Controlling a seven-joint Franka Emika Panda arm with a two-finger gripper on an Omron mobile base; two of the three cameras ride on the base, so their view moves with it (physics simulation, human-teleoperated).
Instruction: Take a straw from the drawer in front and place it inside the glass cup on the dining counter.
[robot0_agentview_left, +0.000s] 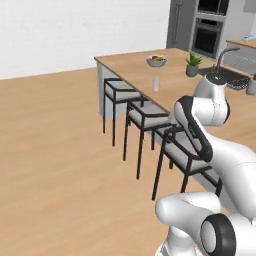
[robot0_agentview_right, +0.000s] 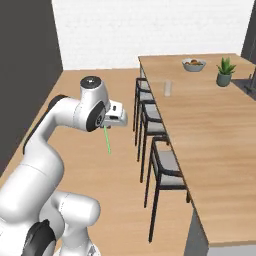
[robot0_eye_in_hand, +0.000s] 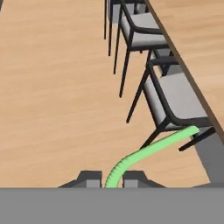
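We find the tool (robot0_agentview_right: 106, 126) closed on the straw (robot0_agentview_right: 107, 140), which hangs below it over the floor, left of the chairs (robot0_agentview_right: 162, 162) and well apart from the cup (robot0_agentview_right: 168, 88) on the counter (robot0_agentview_right: 210, 130). In our judgement the carry calls for lifting the straw above counter height, crossing over the chair backs, then lowering its free end squarely into the cup's mouth. Further right stand a bowl (robot0_agentview_right: 193, 64) and a plant (robot0_agentview_right: 224, 71), both clear of the cup. The chairs along the counter edge are the chief obstruction.
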